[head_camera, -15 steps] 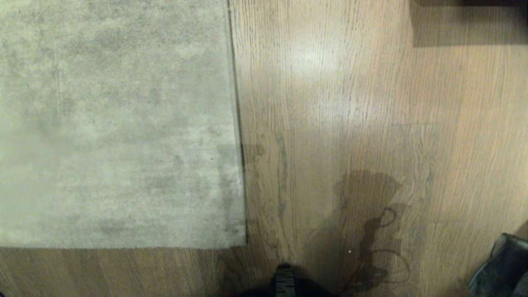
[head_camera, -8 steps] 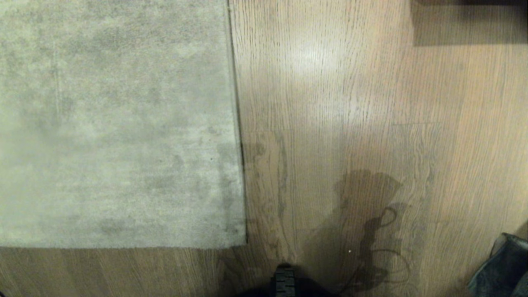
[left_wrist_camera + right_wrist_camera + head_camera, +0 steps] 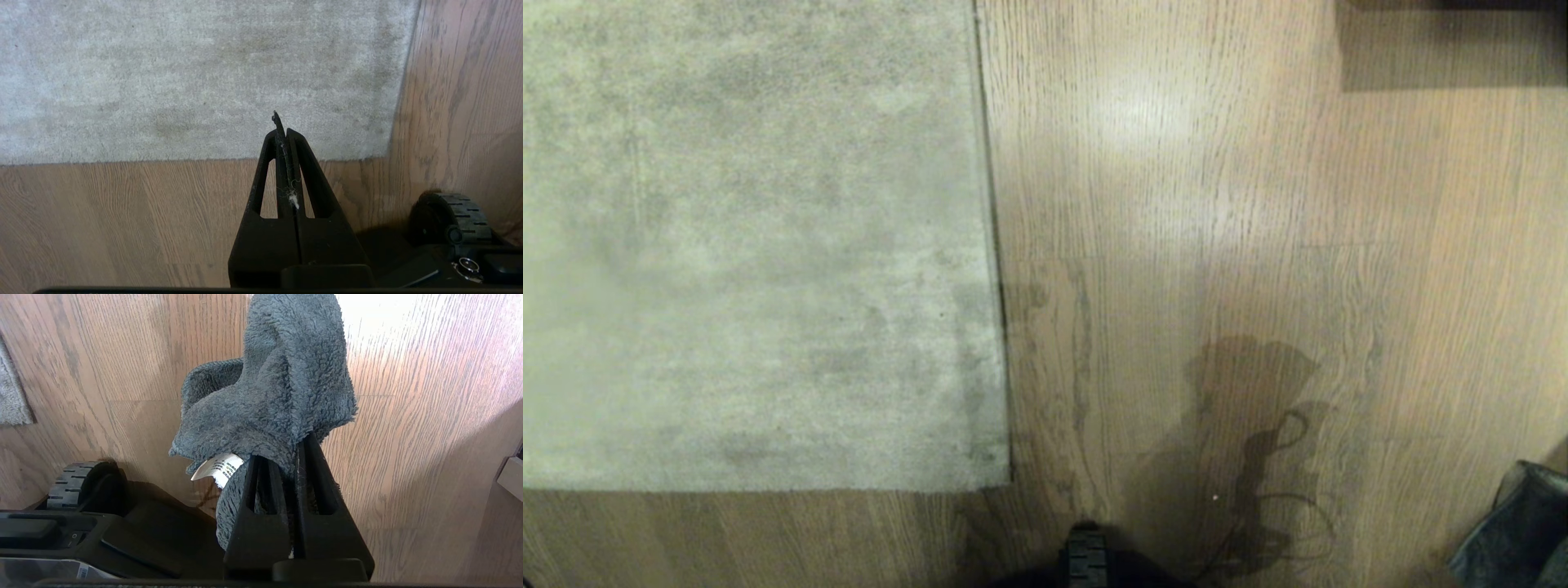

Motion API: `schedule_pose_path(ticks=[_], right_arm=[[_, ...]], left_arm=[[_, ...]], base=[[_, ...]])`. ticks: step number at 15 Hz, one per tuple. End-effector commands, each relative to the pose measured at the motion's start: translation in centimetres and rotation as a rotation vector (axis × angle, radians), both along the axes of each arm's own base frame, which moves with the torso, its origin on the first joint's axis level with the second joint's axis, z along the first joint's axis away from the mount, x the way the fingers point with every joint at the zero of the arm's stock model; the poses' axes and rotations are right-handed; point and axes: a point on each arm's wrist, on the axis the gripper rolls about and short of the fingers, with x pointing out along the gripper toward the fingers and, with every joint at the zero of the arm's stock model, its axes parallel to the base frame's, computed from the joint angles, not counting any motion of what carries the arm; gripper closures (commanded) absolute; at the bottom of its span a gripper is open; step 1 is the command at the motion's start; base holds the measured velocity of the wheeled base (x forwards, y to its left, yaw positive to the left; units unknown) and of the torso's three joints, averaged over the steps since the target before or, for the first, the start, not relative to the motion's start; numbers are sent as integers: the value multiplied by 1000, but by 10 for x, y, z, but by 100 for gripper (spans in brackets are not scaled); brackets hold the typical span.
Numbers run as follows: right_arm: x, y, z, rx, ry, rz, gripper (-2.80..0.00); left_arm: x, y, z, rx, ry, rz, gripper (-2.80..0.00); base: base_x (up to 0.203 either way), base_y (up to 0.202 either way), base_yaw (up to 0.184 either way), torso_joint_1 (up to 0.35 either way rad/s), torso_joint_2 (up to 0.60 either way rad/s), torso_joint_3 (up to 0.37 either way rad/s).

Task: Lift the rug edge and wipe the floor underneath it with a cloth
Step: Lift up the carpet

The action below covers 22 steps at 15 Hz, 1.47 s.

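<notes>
The rug edge (image 3: 995,269) lies flat on the floor (image 3: 1217,204), with open planks all along its right side. Only the right wrist view shows the right claw (image 3: 295,457) clenched on the cloth (image 3: 269,396), held above bare floor. The left wrist view shows the left claw (image 3: 282,130) clenched empty near the rug's corner.

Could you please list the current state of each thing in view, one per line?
rug edge: lying flat, not lifted.
floor: bare beside the rug.
cloth: clamped in the right gripper, held off the floor.
left gripper: jaws shut, empty.
</notes>
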Motion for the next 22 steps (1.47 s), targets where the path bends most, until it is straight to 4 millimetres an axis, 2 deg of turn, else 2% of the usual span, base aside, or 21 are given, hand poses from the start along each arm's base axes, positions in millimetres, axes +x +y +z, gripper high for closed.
schedule_pose_path(ticks=[1,6,17,22], right_arm=[[0,0,0,-1,1,1,0],[0,0,0,-1,1,1,0],[0,0,0,-1,1,1,0],[0,0,0,-1,1,1,0]], left_arm=[[0,0,0,0,4,0,0],[-1,0,-1,-2,33,-1,0],[26,0,3,11,417,-60,0],[28,-1,3,24,447,-107,0]], base=[[0,0,0,0,0,0],[0,0,0,0,0,0],[0,0,0,0,0,0],[0,0,0,0,0,0]])
